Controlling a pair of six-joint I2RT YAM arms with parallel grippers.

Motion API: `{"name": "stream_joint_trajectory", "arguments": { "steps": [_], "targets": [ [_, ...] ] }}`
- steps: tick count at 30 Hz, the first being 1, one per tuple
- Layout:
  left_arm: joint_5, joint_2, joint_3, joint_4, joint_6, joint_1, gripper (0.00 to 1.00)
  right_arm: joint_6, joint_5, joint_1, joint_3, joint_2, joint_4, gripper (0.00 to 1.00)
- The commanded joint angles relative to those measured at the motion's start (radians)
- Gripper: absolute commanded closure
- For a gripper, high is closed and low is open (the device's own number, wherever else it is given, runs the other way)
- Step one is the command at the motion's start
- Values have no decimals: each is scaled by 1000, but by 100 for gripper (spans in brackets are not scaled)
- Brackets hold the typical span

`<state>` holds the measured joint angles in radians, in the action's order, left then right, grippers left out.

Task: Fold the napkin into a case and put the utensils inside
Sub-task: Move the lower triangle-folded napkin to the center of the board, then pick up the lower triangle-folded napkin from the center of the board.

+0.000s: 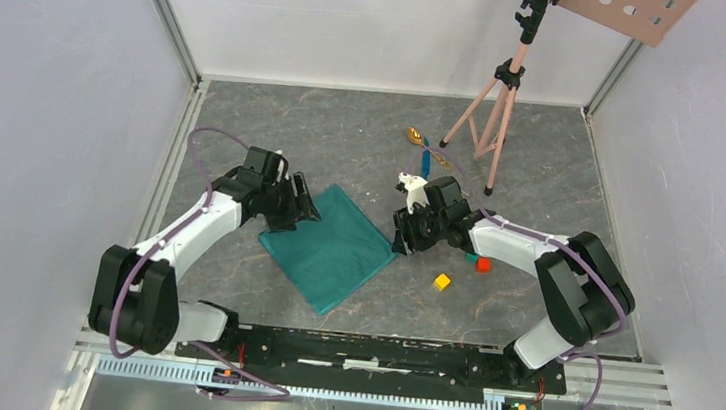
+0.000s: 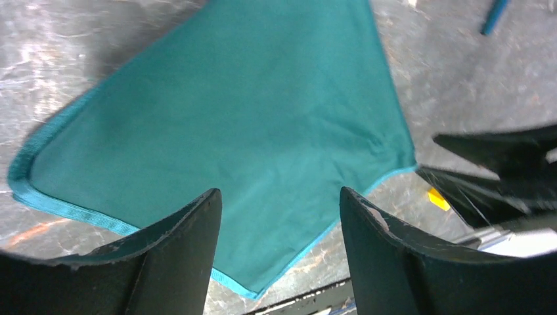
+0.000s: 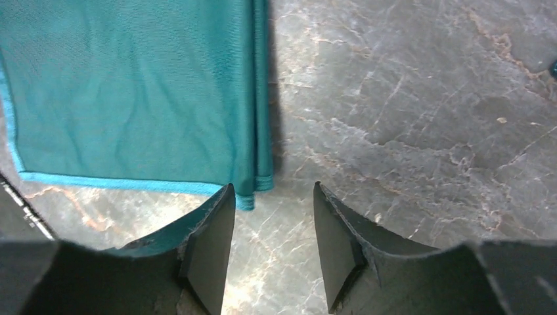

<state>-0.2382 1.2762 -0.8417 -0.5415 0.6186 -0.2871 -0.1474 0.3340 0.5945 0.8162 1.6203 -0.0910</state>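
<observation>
On the left, the left gripper (image 1: 301,206) hangs over the far-left edge of the napkin (image 1: 330,244). In the left wrist view its jaws stand wide apart with nothing between them (image 2: 279,197), and the teal-green cloth (image 2: 223,111) lies flat below, its hemmed edge running under both fingertips. The napkin lies near the middle of the grey marbled surface (image 1: 246,123), between the two arms, turned like a diamond with one corner toward the arm bases. It is not yet a narrow case. Its right-hand edge shows doubled layers in the right wrist view (image 3: 259,98). Just beside that edge is the right gripper (image 1: 407,231), low over the surface. Its jaws are parted and empty (image 3: 272,190), and the napkin's corner lies just beside the left fingertip (image 3: 217,210), whether touching it I cannot tell. Farther back, well apart from the cloth, the gold spoon (image 1: 414,136) lies with the blue knife-like stick (image 1: 427,159) across it. Both rest on the surface beyond the right gripper. A yellow cube (image 1: 442,282) and a red cube (image 1: 483,265) sit near the right forearm. A tripod (image 1: 494,107) stands at the far right, near the utensils.
</observation>
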Motion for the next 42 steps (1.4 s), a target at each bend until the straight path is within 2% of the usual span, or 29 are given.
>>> {"name": "stream_joint_trajectory", "arguments": {
  "steps": [1,5,9,21,28,30,33,36,38,42],
  "targets": [
    [8,47,56,96,48,85,28,-20,76,18,40,-56,-24,51],
    [26,38,115,117,39,169,28,-96,197,29,18,-4,74,64],
    [23,61,132,123,21,214,28,-112,212,31,6,23,129,66],
    [165,76,181,88,14,257,28,-58,-9,27,-36,101,111,73],
    [195,96,215,105,37,261,28,-53,-29,30,-38,97,105,73],
    [179,94,208,110,30,261,28,-38,-37,39,-23,75,94,70],
    [108,37,184,101,36,261,27,2,-113,79,42,21,-10,60],
    [24,-71,146,71,53,261,23,37,-222,155,108,-49,-118,44],
    [3,-139,77,-10,23,262,18,48,-302,216,136,-74,-175,35],
    [127,-292,-63,-182,-81,261,12,22,-395,366,202,-48,-288,23]
  ]
}}
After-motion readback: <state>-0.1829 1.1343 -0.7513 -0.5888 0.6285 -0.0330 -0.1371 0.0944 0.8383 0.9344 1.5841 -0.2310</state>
